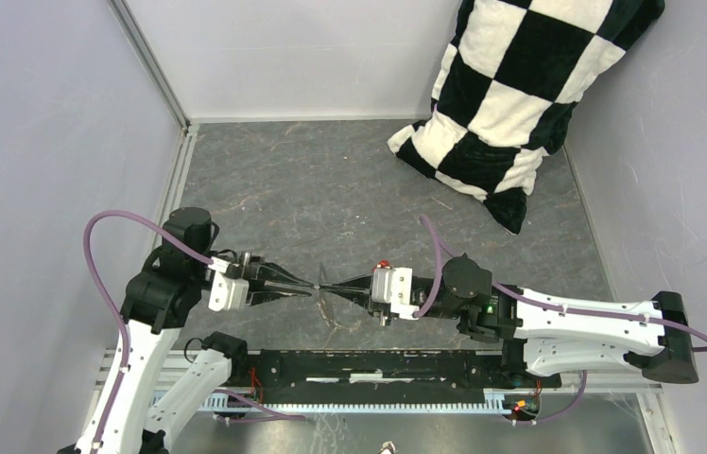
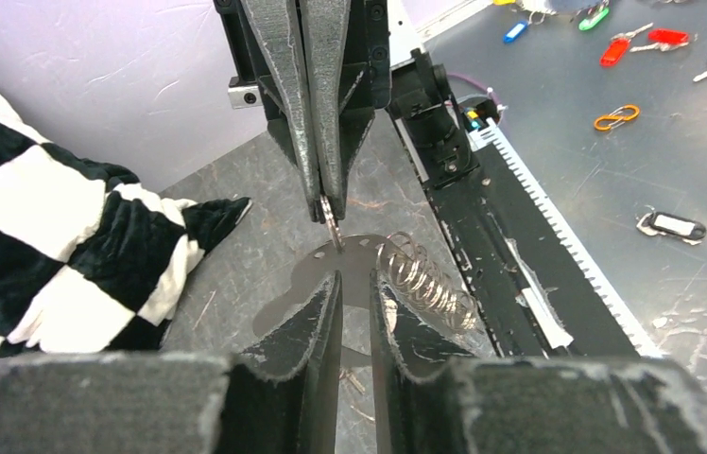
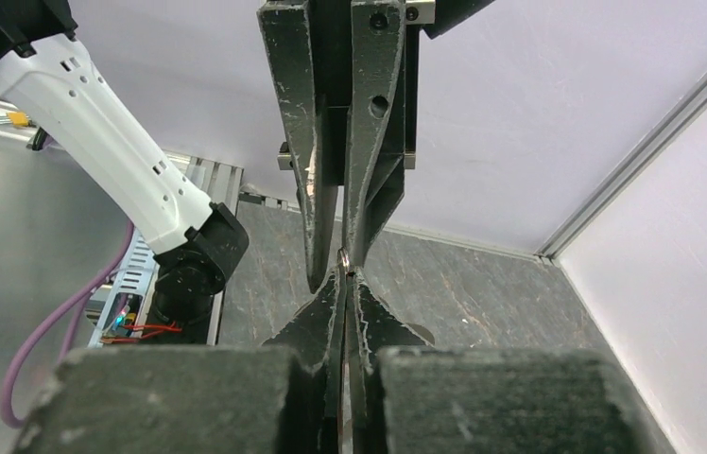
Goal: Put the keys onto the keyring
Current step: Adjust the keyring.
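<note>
Keyring [image 2: 332, 219] mostly hidden: just a thin metal rim pinched in my right claw [image 3: 343, 284], jaws closed on it. In the top view it's just a thin grey sliver. Left claw [image 2: 353, 282] is narrow, tips right at that rim; gripping or not, can't tell. Only the left cam shows a wire coil [image 2: 425, 279] beside my left tips, link to the keyring unclear, plus coloured keys [image 2: 662, 38] on the bench past the rail, well clear of both claws. Can't make out any key at the tips. Arms raised, level, claws nose to nose.
</note>
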### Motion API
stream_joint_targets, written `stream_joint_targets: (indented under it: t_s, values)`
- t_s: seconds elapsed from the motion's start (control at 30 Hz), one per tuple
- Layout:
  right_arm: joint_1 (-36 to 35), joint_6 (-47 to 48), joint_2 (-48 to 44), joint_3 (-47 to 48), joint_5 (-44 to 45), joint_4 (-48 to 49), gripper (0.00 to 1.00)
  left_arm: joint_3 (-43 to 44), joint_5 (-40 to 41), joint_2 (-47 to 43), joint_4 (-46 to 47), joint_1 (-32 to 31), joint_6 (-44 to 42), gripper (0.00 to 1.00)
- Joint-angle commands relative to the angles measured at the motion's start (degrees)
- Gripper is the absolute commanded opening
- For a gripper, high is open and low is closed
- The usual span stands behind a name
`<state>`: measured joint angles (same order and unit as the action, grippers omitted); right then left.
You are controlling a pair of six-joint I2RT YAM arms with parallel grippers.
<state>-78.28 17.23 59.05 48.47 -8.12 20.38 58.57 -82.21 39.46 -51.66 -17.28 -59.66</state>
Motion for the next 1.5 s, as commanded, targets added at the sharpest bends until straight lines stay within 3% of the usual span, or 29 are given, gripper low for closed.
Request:
stream_joint_targets:
  t_s: [0.0, 0.37, 0.63, 1.0, 1.2, 1.37, 1.47]
  values:
    - [-0.20, -1.39, 0.07, -0.30, -0.27, 6.83, 0.00, 0.97, -2.79, -0.48, 1.09, 0.05, 4.65, 0.24]
    - [-0.16, -2.38, 1.32, 0.00, -1.19, 7.39, 0.00, 1.82, -2.21, 0.99, 0.95, 0.05, 4.50, 0.33]
    - [-0.14, -2.73, 1.60, -0.48, -0.98, 8.51, 0.00, 2.77, -3.11, 1.34, 0.95, 0.05, 5.76, 0.20]
    - [-0.20, -3.83, 2.64, -0.48, -1.10, 9.68, 0.01, 2.87, -3.95, 0.70, 0.95, 0.05, 6.92, 0.20]
    - [-0.21, -4.31, 2.39, -0.56, -1.63, 9.76, 0.01, 2.23, -1.85, 0.55, 0.95, 0.05, 4.75, 0.03]
    - [-0.22, -5.25, 1.45, -1.14, -3.87, 9.66, 0.01, 0.47, 1.35, -0.57, 1.02, 0.05, -0.63, 0.02]
    - [-0.14, -6.07, -0.14, -0.80, -3.34, 6.10, 0.24, -0.73, 1.88, -2.24, 1.08, 0.05, -6.25, 0.02]
